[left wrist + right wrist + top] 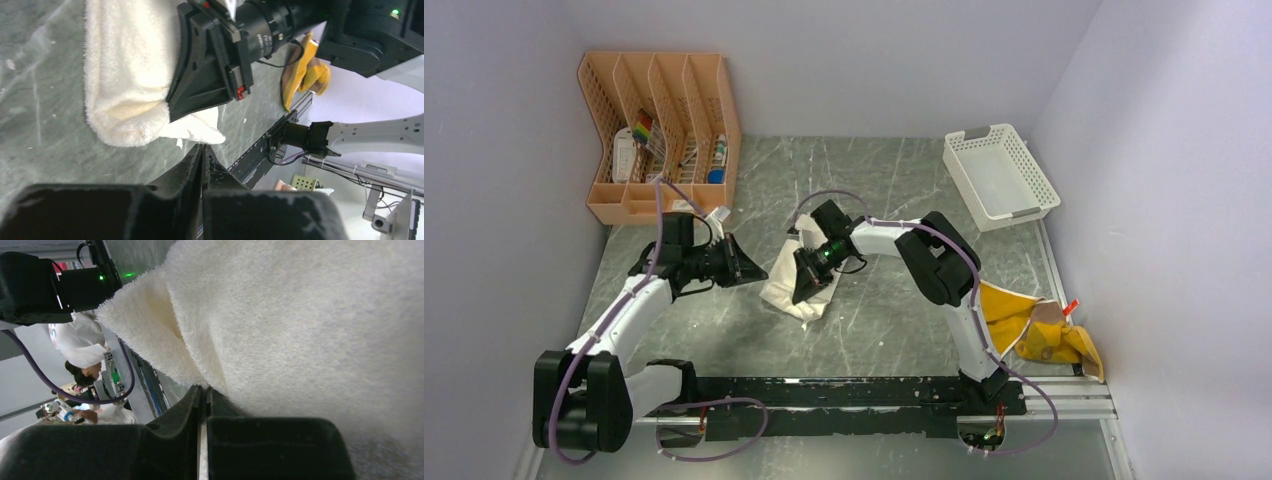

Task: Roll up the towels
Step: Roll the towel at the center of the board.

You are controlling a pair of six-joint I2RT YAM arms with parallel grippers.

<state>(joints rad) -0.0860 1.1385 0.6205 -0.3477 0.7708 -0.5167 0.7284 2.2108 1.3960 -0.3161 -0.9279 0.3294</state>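
Note:
A cream-white towel [816, 300] lies partly folded at mid-table, its thick fold [125, 75] facing the left wrist camera. My right gripper [798, 292] rests on it, jaws shut, the tips [204, 388] dug into the fold of the pile [300, 315], pinching cloth. That same gripper [170, 111] shows as a black wedge pressed on the towel in the left wrist view. Just left of the towel sits my left gripper [759, 272], its jaws together [203, 147] with nothing between them, raised well above the table. A mustard-yellow towel [1036, 335] lies bunched at the right edge.
An orange desk organizer [659, 135] stands at the back left, close behind the left arm. A white mesh basket [999, 175] sits at the back right. The black mounting rail [854, 395] runs along the near edge. Walls close in on both sides.

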